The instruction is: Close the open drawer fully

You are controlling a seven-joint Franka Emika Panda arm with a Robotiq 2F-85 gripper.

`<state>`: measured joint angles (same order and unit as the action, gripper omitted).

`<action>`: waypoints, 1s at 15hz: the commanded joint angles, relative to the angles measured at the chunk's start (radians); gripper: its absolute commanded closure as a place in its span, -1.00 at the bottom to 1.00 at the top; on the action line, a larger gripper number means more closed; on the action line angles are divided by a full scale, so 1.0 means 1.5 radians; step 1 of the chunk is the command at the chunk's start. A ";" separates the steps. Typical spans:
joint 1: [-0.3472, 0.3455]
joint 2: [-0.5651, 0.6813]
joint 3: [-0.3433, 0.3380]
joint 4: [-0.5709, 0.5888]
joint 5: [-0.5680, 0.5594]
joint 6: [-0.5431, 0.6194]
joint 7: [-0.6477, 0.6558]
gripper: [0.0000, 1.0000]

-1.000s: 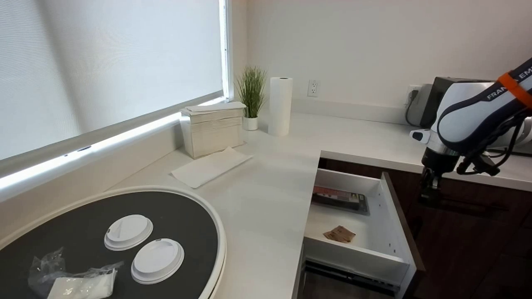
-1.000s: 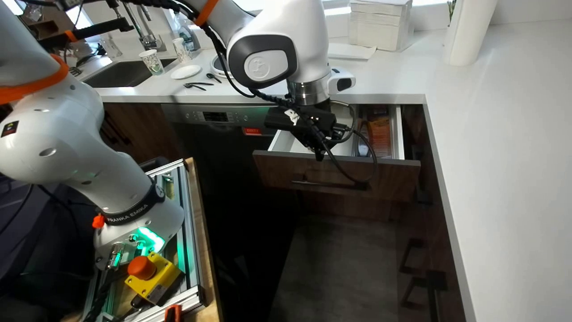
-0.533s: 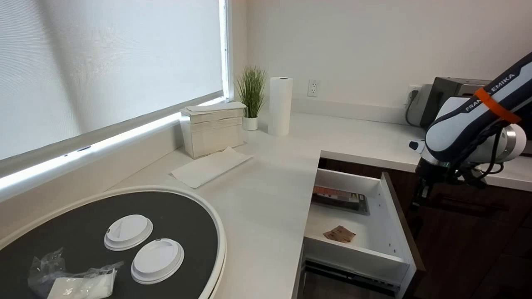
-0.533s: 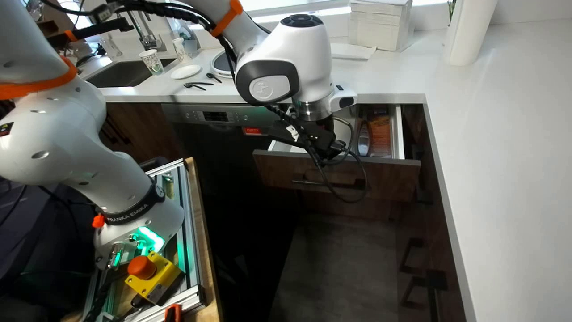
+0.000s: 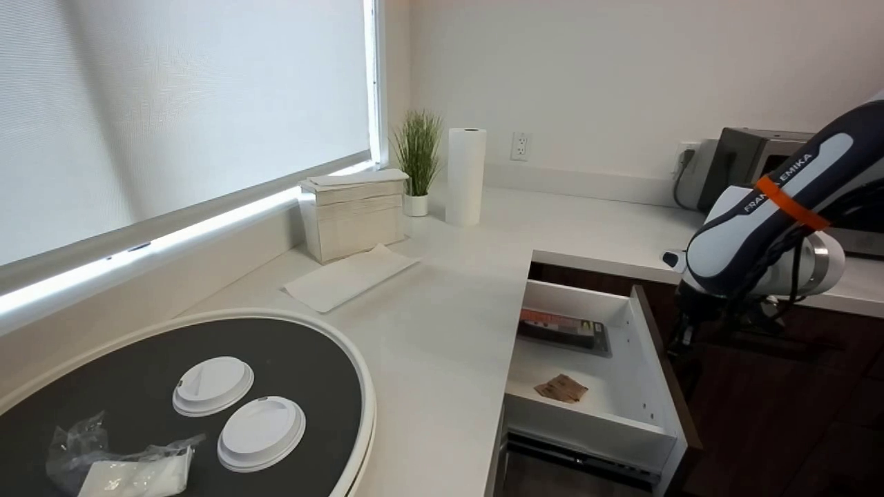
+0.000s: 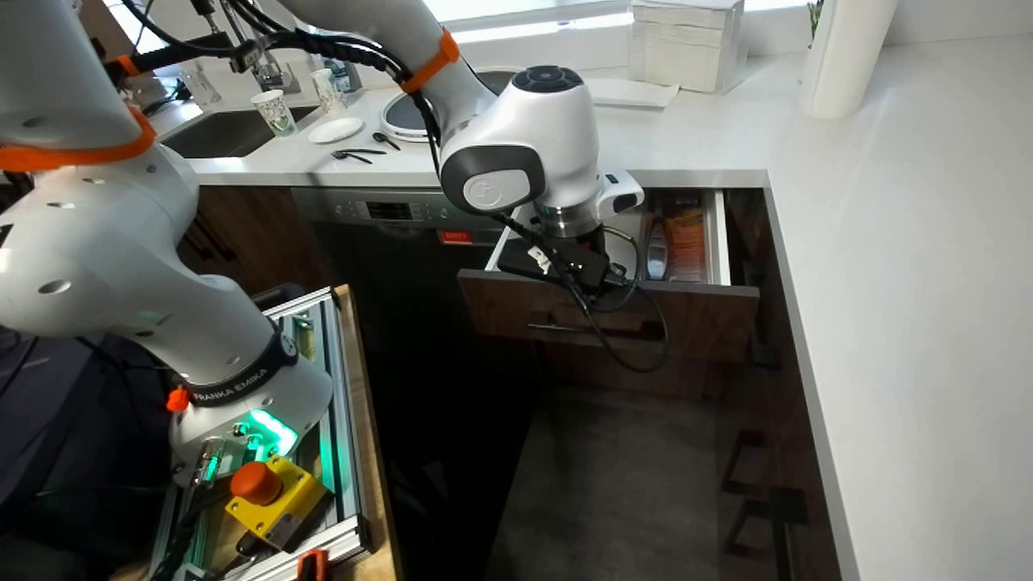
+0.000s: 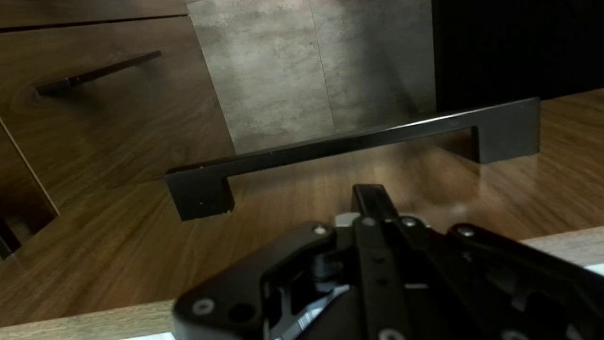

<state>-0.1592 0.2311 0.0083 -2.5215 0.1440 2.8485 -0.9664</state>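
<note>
The drawer (image 5: 587, 421) stands open, pulled well out from under the counter. Its dark brown front panel (image 6: 702, 315) shows a black bar handle (image 7: 349, 141) in the wrist view. My gripper (image 7: 370, 191) is shut, its fingers together with nothing between them. It points down at the outer face of the front panel (image 7: 292, 203), between the handle and the panel's top edge, and seems to touch the wood. In an exterior view the gripper (image 5: 680, 342) is right beside the panel's outer side. In the remaining exterior view the fingertips are hidden among cables and dark parts.
Inside the drawer lie a dark packaged item (image 5: 563, 331) and brown packets (image 5: 561, 388). The white counter (image 6: 904, 242) overhangs beside and behind the drawer. A neighbouring cabinet with a handle (image 7: 99, 73) stands at right angles. A dishwasher (image 6: 387, 211) is beside the drawer.
The arm has moved lower and toward the drawer, bringing the gripper to the front panel. The drawer has shifted very slightly inward in the last half second.
</note>
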 commanded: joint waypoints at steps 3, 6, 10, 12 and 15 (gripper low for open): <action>-0.106 0.036 0.146 0.017 0.132 0.084 -0.144 1.00; -0.184 0.058 0.260 0.040 0.254 0.111 -0.262 1.00; -0.281 0.116 0.387 0.091 0.338 0.134 -0.390 1.00; -0.320 0.148 0.437 0.114 0.353 0.142 -0.438 1.00; -0.365 0.214 0.494 0.154 0.353 0.152 -0.489 1.00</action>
<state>-0.6348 0.4340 0.6477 -2.3771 0.6370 3.0247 -1.5979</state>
